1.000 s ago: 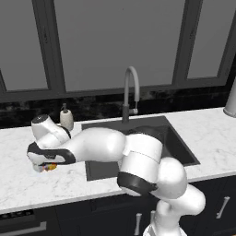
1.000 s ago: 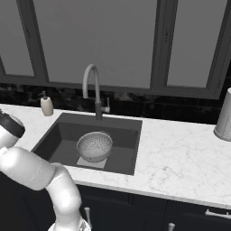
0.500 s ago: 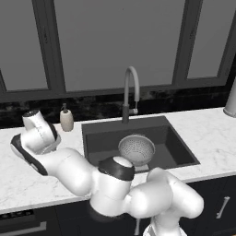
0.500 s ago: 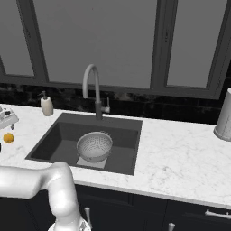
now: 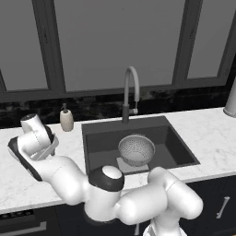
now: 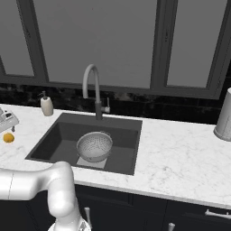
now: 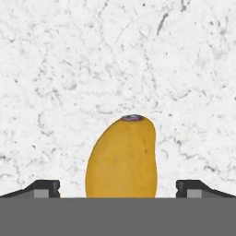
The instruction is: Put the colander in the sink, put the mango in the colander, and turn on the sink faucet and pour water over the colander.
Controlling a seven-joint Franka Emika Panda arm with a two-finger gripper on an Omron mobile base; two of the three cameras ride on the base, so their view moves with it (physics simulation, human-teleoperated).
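Gripper over the mango, colander already in the sink
The mango [image 7: 122,156] lies on the white marble counter [image 7: 69,69], its lower end cut off, between the spread fingertips of the gripper [image 7: 118,189], neither touching; the colander [image 6: 94,146] sits in the sink [image 6: 54,140]

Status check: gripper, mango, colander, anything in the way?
Gripper open, fingertips either side of the mango. Mango on the counter, left of the sink, not gripped. Colander in the sink. Nothing blocking.
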